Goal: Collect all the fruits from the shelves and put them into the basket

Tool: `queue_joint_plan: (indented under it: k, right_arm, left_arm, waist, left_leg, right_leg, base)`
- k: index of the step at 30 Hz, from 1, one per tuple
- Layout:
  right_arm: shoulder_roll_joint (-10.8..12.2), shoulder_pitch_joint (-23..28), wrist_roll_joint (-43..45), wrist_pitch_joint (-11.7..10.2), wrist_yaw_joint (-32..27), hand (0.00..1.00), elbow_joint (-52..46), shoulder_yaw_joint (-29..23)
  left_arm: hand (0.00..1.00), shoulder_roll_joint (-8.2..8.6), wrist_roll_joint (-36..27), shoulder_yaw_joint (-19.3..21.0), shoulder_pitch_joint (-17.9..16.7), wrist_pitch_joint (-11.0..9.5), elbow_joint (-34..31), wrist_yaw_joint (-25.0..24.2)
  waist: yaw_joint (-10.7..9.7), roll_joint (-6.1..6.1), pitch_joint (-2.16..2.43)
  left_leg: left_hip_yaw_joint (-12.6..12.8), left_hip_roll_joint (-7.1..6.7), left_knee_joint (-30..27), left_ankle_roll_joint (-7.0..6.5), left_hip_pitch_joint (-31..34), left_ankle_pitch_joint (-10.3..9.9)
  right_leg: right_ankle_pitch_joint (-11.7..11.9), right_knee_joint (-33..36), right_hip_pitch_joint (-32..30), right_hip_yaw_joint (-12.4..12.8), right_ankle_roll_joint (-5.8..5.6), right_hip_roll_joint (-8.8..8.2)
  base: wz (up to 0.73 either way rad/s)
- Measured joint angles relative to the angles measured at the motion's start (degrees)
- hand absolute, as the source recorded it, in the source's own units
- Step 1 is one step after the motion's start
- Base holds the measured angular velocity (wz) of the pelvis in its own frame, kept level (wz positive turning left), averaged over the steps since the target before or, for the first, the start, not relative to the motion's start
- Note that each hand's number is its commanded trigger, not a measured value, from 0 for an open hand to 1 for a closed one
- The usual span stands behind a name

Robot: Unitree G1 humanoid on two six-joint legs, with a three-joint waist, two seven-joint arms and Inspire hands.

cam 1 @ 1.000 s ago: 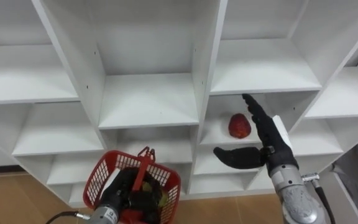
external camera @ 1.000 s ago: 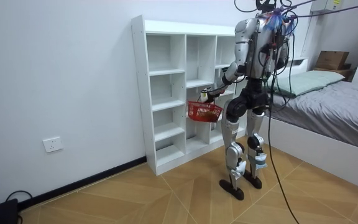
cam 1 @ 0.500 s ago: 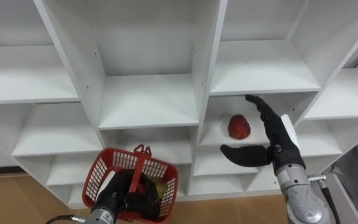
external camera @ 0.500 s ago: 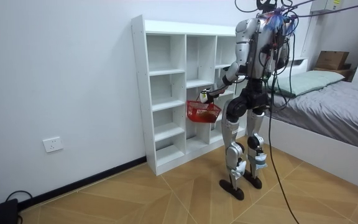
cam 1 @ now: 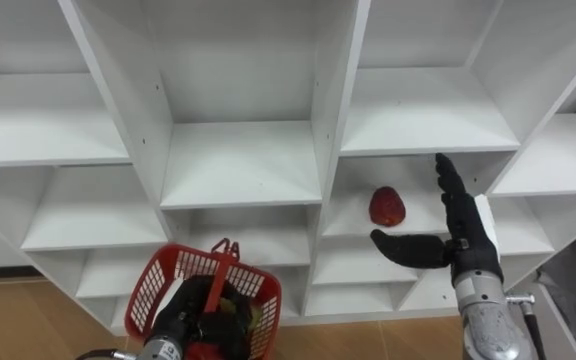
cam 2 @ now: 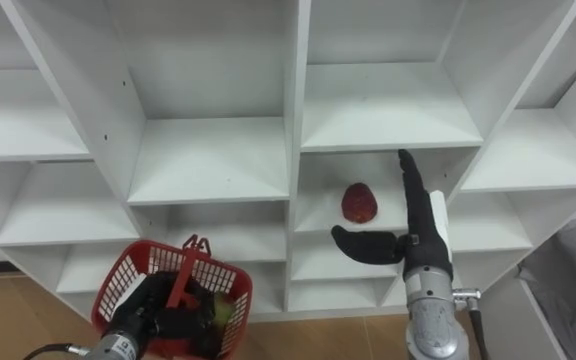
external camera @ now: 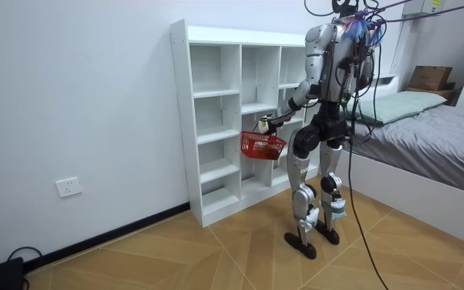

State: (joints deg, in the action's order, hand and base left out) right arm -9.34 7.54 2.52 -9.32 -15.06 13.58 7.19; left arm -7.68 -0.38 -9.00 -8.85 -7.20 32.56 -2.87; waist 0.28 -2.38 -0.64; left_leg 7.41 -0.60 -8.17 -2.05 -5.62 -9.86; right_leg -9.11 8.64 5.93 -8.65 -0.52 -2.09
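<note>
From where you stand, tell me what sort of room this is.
Probably a bedroom: a bed with grey bedding stands near the tall white open-shelved closet, on a wooden parquet floor.

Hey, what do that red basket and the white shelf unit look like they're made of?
The red basket looks like moulded plastic: an even, matt red and walls of open lattice, with its handle in the left hand. The white shelf unit looks like laminated board, perhaps chipboard: flat, smooth panels with a faint sheen and small drilled holes in the uprights.
</note>
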Motion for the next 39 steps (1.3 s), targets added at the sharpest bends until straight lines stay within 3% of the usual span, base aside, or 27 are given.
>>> queue_joint_plan:
  k: [7, 11, 39]
  right_arm:
    - [0.0, 0.4, -0.2, -0.7, -1.6, 0.00, 1.9, 0.0]
    - [0.0, 0.4, -0.2, -0.7, -2.7, 0.00, 1.9, 0.0]
    - [-0.1, 0.2, -2.1, -1.4, -4.8, 0.00, 4.5, 0.0]
  left_arm:
    - [1.00, -0.02, 0.0, 0.0, 0.0, 0.0, -0.1, 0.2]
    - [1.00, -0.02, 0.0, 0.0, 0.0, 0.0, -0.3, 0.8]
    - [1.00, -0.28, 0.1, 0.1, 0.0, 0.0, -1.5, 4.7]
  waist:
    - [0.0, 0.06, 0.04]
    - [0.0, 0.04, 0.40]
    - [0.4, -0.31, 0.41]
  left_leg:
    - [0.0, 0.28, 0.0, 0.04, 0.1, -0.2]
    - [0.1, 0.27, -0.1, 0.04, 0.5, -0.2]
    - [0.3, 0.45, -0.1, 0.05, 1.1, -0.2]
  right_leg:
    - [0.0, 0.0, -0.2, 0.1, 0.00, 0.05]
    - [0.0, 0.0, -0.9, 0.1, 0.01, 0.05]
    - [0.0, 0.3, -1.2, 0.3, 0.06, 0.14]
  base:
    - [0.00]
    - [0.00]
    - [0.00]
